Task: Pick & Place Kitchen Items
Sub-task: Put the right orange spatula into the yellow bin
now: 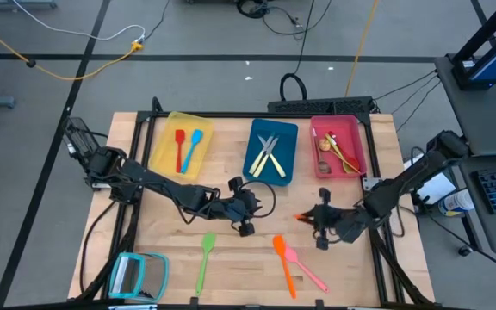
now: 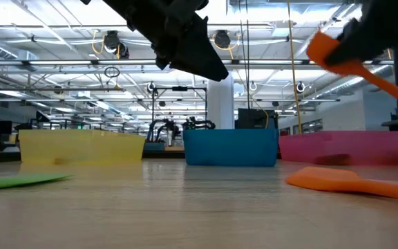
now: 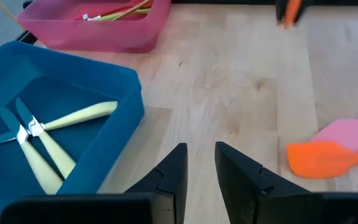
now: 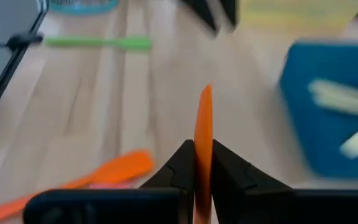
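While the right gripper [image 4: 202,163] pinches an orange utensil [image 4: 203,127] edge-on between its fingers, it hangs above the table's right front area, clear of the board in the low view. Which kind of utensil it is I cannot tell. The grip looks thin, on a narrow edge, so the carry should probably be slow and level; a quick swing could let the piece twist or slip. The likely goal is one of the three trays at the back: yellow tray [image 1: 174,140] with a red and a blue utensil, blue tray [image 1: 271,151] with pale-handled cutlery crossed inside, pink tray [image 1: 338,144] with spoons and yellow pieces. Which tray suits an orange piece I cannot say. The blue tray is nearest, and lowering the piece well inside a wall before letting go would be wise.

The left gripper [image 3: 200,163] waits mid-table, just in front of the blue tray, its fingers a little apart and empty. It sits beside any path toward the blue or yellow tray, so the right arm should pass behind or stay right of it.

On the board lie an orange spatula [image 1: 283,263] and a pink spatula [image 1: 304,268], touching, and a green spatula [image 1: 204,261] farther left. A teal-framed square [image 1: 136,275] rests at the front left corner.
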`<state>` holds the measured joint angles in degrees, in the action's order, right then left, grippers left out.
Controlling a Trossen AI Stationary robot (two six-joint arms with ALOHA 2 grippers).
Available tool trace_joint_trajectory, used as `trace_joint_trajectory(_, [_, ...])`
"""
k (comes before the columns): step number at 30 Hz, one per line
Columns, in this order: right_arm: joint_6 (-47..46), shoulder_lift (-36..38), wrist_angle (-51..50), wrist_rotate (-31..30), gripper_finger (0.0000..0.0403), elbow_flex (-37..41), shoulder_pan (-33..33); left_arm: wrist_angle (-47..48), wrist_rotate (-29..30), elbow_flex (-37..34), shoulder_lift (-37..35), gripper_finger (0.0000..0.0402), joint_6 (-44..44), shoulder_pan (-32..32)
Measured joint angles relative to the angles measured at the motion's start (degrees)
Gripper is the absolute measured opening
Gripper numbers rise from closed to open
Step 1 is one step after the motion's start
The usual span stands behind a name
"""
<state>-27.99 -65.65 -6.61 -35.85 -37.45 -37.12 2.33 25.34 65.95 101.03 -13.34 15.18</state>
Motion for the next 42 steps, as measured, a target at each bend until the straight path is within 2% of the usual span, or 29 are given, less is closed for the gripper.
trace_joint_trajectory(4, [8.0,4.2,3.3,-5.8,0.0023,0.0,0.1,-2.2,0.0,0.0,0.0,0.0088,-0.4,0.0])
trace_joint_trajectory(8, [19.2,6.4,10.7,-10.8,0.0023,0.0,0.1,-8.3,0.0,0.0,0.0,0.0088,2.7,0.0])
trace_joint_trajectory(13, [36.9,6.3,25.0,-11.4,0.0024,-0.1,1.7,-18.2,0.0,0.0,0.0,0.0088,9.3,-0.3])
trace_joint_trajectory(16, [42.8,5.8,32.8,-5.3,0.0024,-0.1,3.8,-21.9,0.1,0.0,0.0,0.0088,12.1,-0.8])
trace_joint_trajectory(21, [44.7,4.4,40.7,6.2,0.0024,-0.1,7.8,-26.3,0.1,0.0,0.0,0.0088,15.4,-1.7])
trace_joint_trajectory(31, [45.2,0.0,50.9,16.4,0.0024,-0.1,15.9,-30.0,-0.1,0.0,0.0,0.0088,23.3,-2.5])
trace_joint_trajectory(37, [45.2,-3.1,56.9,20.8,0.0024,-0.2,20.3,-30.1,-7.9,0.0,0.0,0.0088,26.0,-2.6])
trace_joint_trajectory(42, [44.3,-5.0,57.3,22.7,0.0025,-0.2,22.2,-30.2,-8.8,0.0,0.0,0.0088,26.0,-2.9])
